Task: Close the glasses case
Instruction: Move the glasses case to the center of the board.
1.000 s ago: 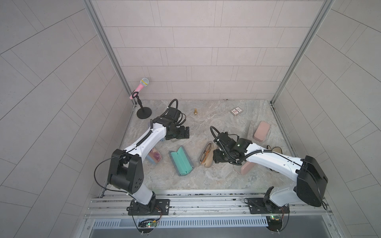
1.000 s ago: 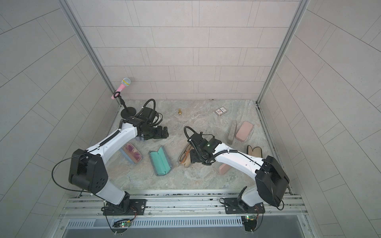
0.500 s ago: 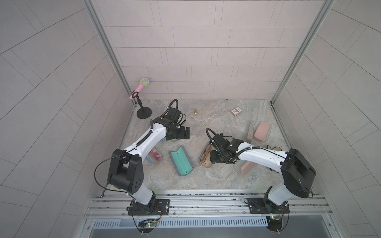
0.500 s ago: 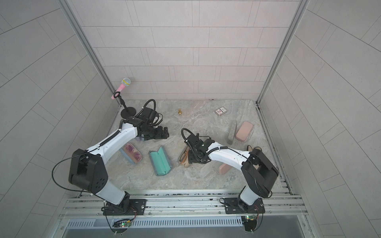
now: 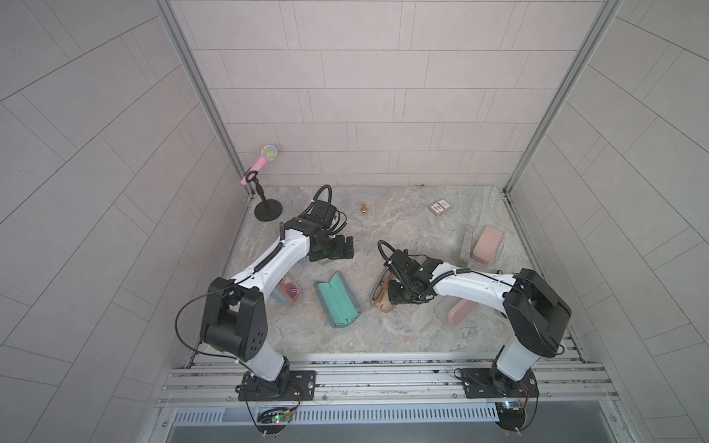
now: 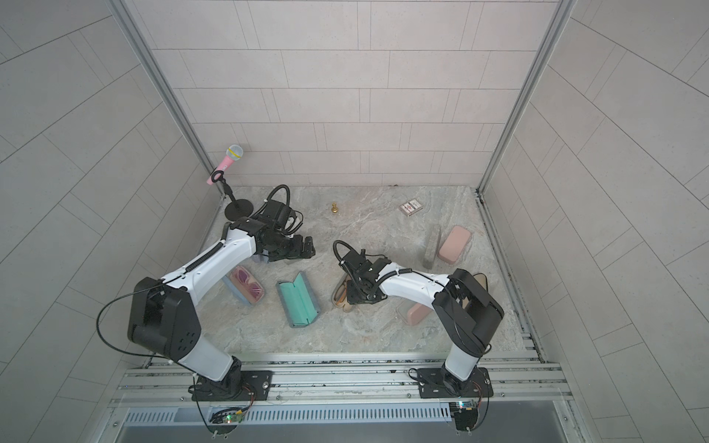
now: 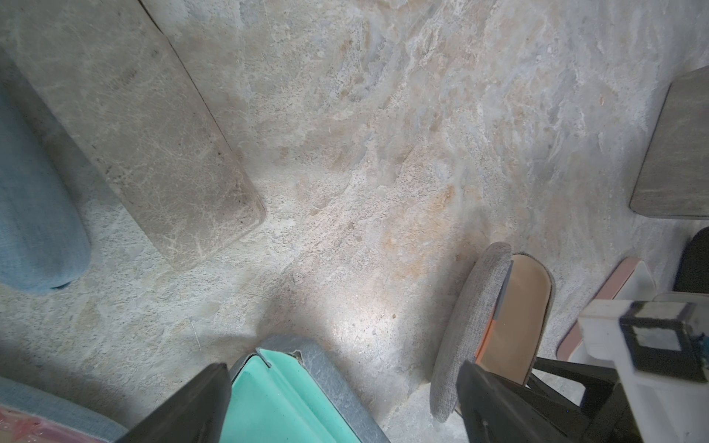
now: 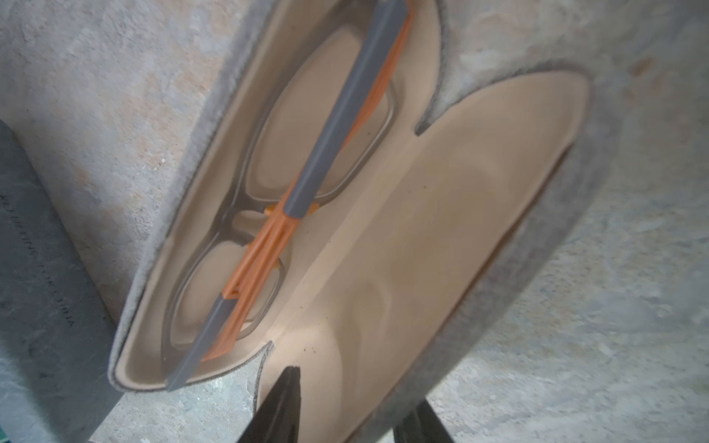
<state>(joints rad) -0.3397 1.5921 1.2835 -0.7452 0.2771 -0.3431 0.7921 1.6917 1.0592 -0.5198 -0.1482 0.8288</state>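
The glasses case is grey felt with a tan lining and lies open mid-table. In the right wrist view, glasses with grey and orange arms rest in its tray. My right gripper straddles the rim of the raised lid. One finger lies over the tan lining, the other outside the grey shell, with the jaws still apart. My left gripper hangs wide open over bare table, away from the case.
An open teal case lies left of the grey one. A blue case with pink glasses sits under the left arm. Pink cases, a grey slab, a card pack, a gold pawn and a microphone stand stand around.
My right gripper has shifted left onto the grey case's lid and its jaws have narrowed around the rim. The left arm has not moved.
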